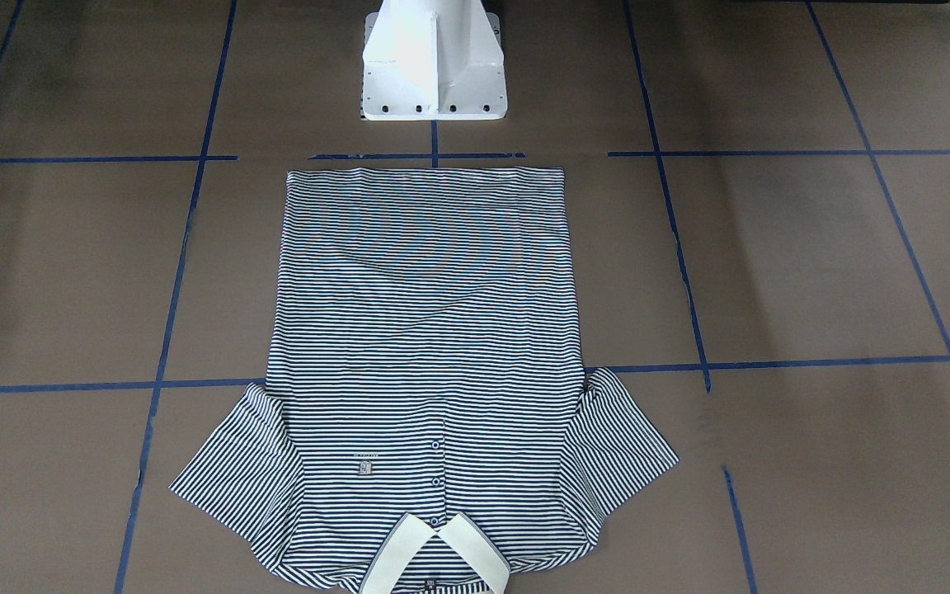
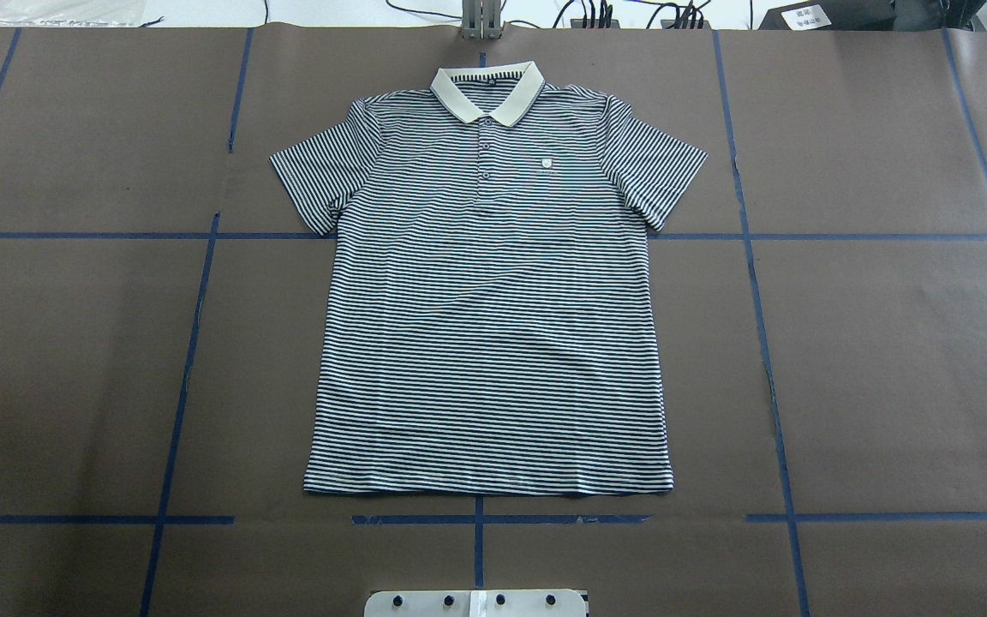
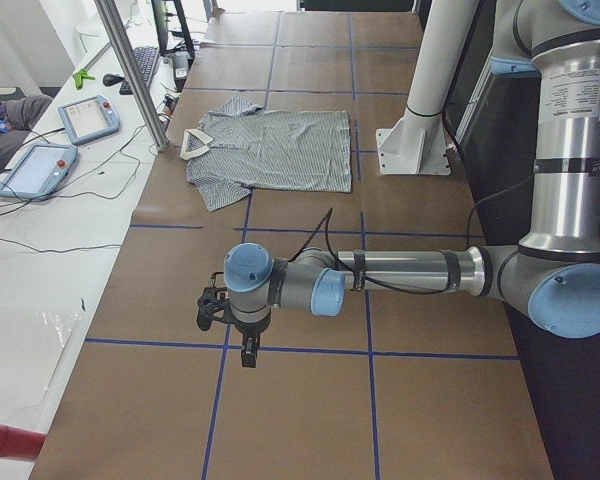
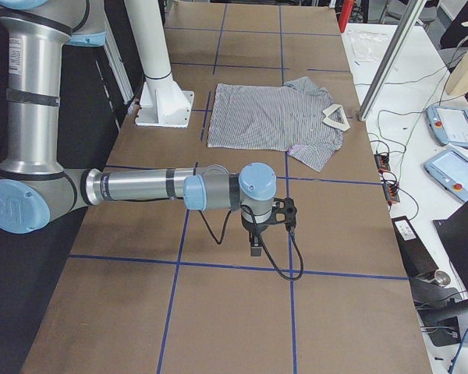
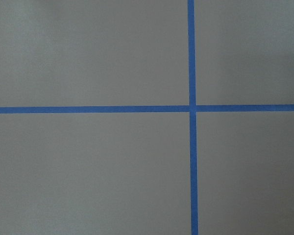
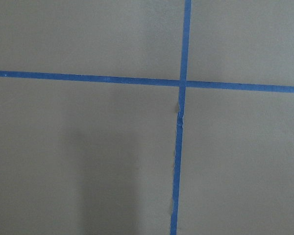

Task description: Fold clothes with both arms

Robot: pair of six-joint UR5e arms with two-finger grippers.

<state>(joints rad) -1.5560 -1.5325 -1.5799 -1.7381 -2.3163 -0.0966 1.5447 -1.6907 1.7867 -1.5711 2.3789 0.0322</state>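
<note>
Nothing is folded yet. The shirt [image 2: 493,300] lies flat, face up, in the middle of the desk [image 2: 888,343], collar on the far side from the robot. The left claw [image 3: 248,352] and right claw [image 4: 255,248] hover well apart from it, over bare desk. Whether they are wide or narrow I cannot tell.

Open worktop [image 2: 888,343] flanks the flat polo shirt [image 2: 493,326] on both sides; obstacles are the white pedestal [image 1: 434,66] by its hem [image 2: 485,490] and a metal post [image 2: 481,24] behind the collar [image 2: 487,92].

Silver arms [image 3: 400,268], blue joint caps [image 3: 248,267]
</note>
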